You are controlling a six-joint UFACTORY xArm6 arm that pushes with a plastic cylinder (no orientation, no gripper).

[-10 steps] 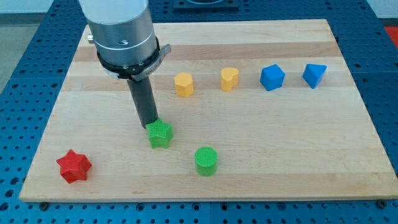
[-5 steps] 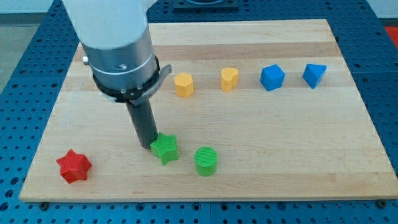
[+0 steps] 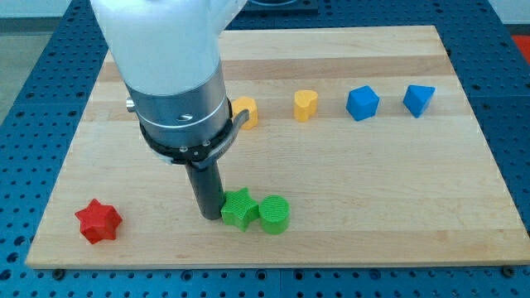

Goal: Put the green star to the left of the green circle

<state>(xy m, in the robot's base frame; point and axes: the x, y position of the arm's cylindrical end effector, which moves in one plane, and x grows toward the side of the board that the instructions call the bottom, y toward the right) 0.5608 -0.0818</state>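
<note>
Star, ridged green, touching circle

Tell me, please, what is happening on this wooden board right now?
The arm's dark rod is pushing the green star block across the wooden board. My tip sits against the star's left side. The star now lies just left of the green circle block, apparently touching it. The other blocks lie apart from them.
</note>
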